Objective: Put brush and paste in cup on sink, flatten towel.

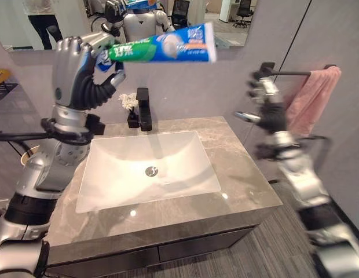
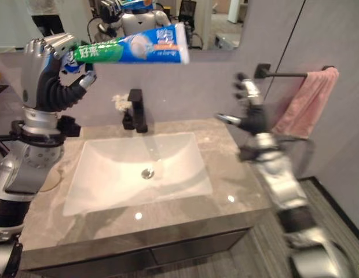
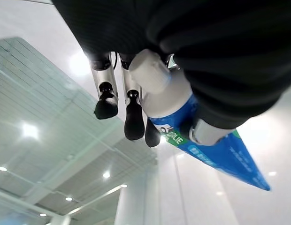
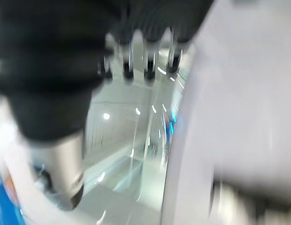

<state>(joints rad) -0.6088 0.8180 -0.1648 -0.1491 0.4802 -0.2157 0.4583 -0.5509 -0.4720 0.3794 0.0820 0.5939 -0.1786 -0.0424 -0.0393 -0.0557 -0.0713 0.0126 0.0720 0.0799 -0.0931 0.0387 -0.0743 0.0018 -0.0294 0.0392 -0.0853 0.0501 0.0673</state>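
At the frame's upper left, the left hand [image 1: 81, 69] grips a blue-green toothpaste tube [image 1: 162, 47] near its cap, high above the white basin [image 1: 185, 179]. At right, the blurred right hand [image 1: 266, 107], fingers seemingly spread, moves beside the bunched pink towel [image 1: 314, 98].

Left hand [image 1: 75, 69]: silver finger segments, dark rounded tips, silver back, black ribbed cover at thumb's base and palm side, small dark dot on back. Left forearm: silver-grey shell, black band at wrist, black collar near elbow. Right hand [image 1: 265, 98]: silver fingers with dark tips, black wrist cover; outline blurred. Right arm: silver-grey casing, black sections between segments. Wrist views: fingers as slim silver rods ending in glossy black pads, thumb thicker silver cylinder.
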